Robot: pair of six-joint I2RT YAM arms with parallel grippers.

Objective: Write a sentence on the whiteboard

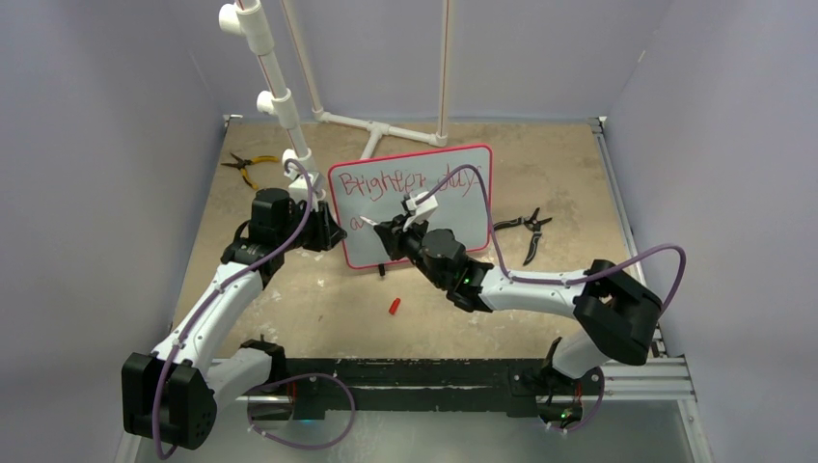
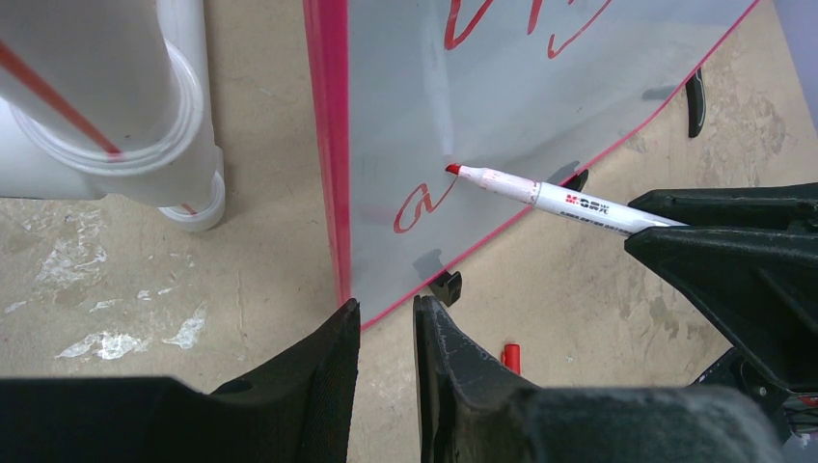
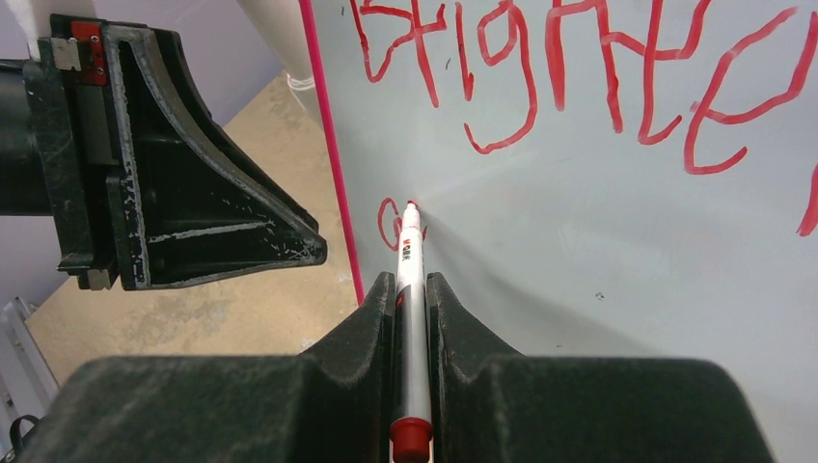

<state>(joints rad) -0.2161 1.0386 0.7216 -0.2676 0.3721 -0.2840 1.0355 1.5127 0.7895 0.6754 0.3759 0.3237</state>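
Right gripper (image 3: pixel 413 289) clamped on marker (image 2: pixel 569 201), tip on whiteboard (image 1: pixel 465 218) at sentence's (image 1: pixel 405 180) second-row start, blank board rightward; left gripper (image 2: pixel 386 313) grip unclear.

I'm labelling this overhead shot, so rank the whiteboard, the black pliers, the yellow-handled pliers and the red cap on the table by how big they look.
1. whiteboard
2. black pliers and yellow-handled pliers: they look too alike to rank
3. red cap
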